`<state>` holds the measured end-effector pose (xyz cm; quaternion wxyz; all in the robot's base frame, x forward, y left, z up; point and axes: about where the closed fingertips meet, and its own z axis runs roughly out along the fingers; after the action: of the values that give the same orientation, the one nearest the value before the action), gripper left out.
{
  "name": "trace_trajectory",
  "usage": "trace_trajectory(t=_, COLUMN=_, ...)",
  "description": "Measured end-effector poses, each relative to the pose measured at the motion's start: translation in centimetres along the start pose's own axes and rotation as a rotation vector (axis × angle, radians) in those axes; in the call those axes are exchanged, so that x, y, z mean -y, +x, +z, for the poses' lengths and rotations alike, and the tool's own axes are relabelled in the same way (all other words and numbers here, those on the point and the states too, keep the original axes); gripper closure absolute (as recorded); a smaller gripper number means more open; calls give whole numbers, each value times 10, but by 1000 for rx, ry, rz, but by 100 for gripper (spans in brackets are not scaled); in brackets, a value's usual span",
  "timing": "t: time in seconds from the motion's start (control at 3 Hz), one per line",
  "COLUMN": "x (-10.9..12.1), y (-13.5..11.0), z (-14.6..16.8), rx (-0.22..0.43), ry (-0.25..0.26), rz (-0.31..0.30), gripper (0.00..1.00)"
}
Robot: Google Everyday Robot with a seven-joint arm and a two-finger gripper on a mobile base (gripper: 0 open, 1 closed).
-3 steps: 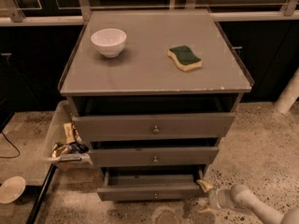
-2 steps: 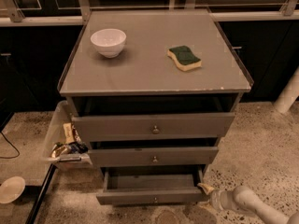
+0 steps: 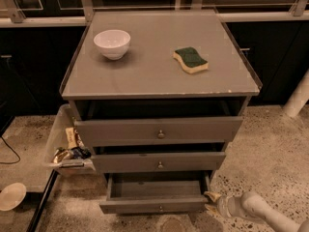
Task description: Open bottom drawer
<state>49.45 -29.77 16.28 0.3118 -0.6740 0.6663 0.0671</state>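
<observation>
Three drawer fronts run down the grey cabinet (image 3: 154,79). The one I care about, the bottom drawer (image 3: 130,206), sits lowest, just above the speckled floor (image 3: 270,149). It stands out further than the middle drawer (image 3: 193,161) and the top drawer (image 3: 120,131) above it, far enough that its bare grey inside shows. I judge the opening mostly done, though I cannot see how much travel is left. The gripper (image 3: 212,203) is low at the right, just beside the drawer's right front corner, with the pale arm (image 3: 256,209) trailing off toward the lower right. I cannot tell how far open it is, nor whether it touches the corner, and I see nothing held in it. The front looks like a stiff wooden panel and the box looks empty, so I expect a light, rigid pull with only slide friction to overcome. Nothing about it seems fragile. The proper grasp point is the small round metal knob (image 3: 161,209) at the centre of the front. It is tiny and probably slippery, so a grip there could slide off. Pulling from the corner instead could skew the drawer in its runners. On the cabinet top rest a white bowl (image 3: 112,43) and a green-and-yellow sponge (image 3: 190,60), well apart from each other, and a hard jerk might jostle them.
</observation>
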Motion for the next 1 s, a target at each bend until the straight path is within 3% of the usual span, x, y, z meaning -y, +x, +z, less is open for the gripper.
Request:
trace_trajectory(t=0.33, x=0, y=0, z=0, rx=0, ry=0, rz=0, gripper=0)
trace_trajectory(t=0.67, x=12, y=-28, z=18, rx=22, ry=-32, rz=-61, gripper=0)
trace_trajectory(t=1.0, x=21, y=-83, z=40, rx=52, ry=-98, rz=-189, gripper=0)
